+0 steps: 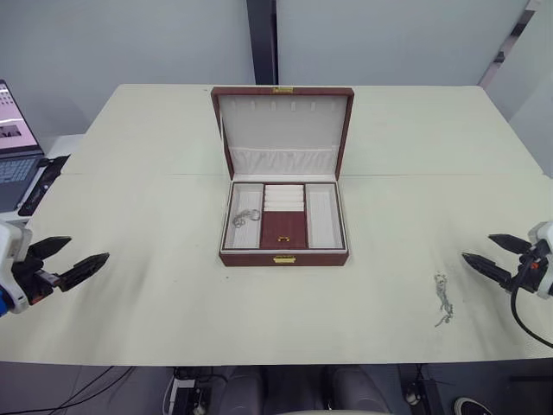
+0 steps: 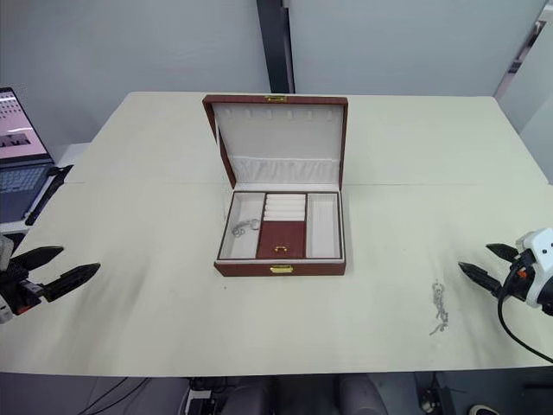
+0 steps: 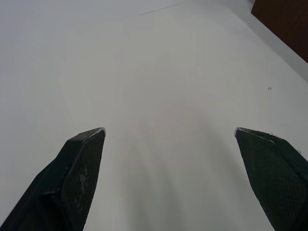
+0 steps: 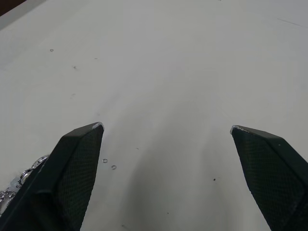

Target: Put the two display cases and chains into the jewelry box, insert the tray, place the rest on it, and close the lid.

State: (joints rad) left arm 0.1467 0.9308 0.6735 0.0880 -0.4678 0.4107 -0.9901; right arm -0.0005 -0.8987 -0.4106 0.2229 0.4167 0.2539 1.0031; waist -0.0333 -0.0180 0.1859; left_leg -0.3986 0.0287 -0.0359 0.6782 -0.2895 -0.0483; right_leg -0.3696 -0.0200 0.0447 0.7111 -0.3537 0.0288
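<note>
The brown jewelry box (image 1: pixel 283 258) stands open in the middle of the table, its white-lined lid (image 1: pixel 282 121) upright at the back. A compartmented tray (image 1: pixel 324 218) sits inside it, and a silver chain (image 1: pixel 244 218) lies in its left compartment. Another chain (image 1: pixel 443 300) lies on the table at the front right. My right gripper (image 1: pixel 477 245) is open just right of that chain, with a bit of the chain (image 4: pixel 14 187) showing beside one finger. Far to the left of the box, near the table's edge, my left gripper (image 1: pixel 88 248) is open over bare table. The display cases are hidden or out of view.
An open laptop (image 1: pixel 13 147) sits off the table's left edge. A corner of the box (image 3: pixel 288 24) shows in the left wrist view. The cream table (image 1: pixel 155 294) stretches wide on both sides of the box.
</note>
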